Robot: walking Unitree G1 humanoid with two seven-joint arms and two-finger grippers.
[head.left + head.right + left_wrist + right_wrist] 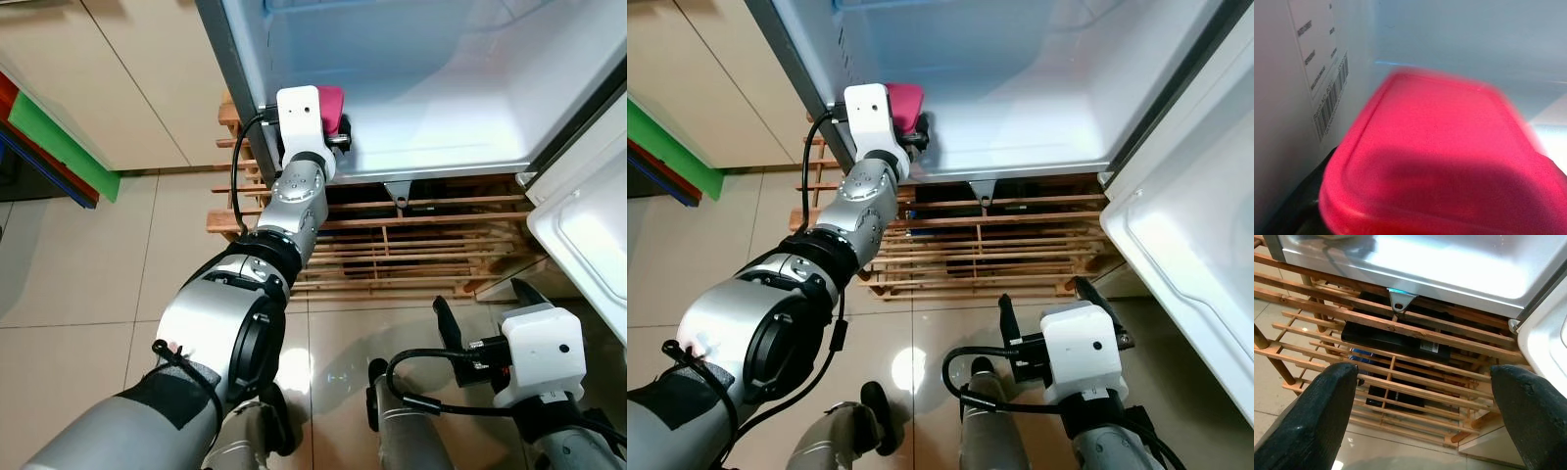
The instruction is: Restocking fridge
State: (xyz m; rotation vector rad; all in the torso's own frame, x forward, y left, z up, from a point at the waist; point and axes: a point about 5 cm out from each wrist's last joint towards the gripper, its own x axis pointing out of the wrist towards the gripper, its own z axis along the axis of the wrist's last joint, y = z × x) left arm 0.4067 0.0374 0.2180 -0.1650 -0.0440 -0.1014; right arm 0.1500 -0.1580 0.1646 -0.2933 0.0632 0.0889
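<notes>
Head cameras looked forward and steeply down from above my arms. Both eyes took in the open white fridge interior [460,88], the slatted wooden pallet stand [392,240] under it and the glossy beige tiled floor [88,264]; the right eye sat slightly offset, showing more of the white fridge door [1185,255]. My left wrist camera faced into the fridge, very close behind a blurred pink plastic lid [1435,156], beside a barcode label [1330,100]. My right wrist camera looked between its black fingers [1308,426] at the same pallet stand, near.
</notes>
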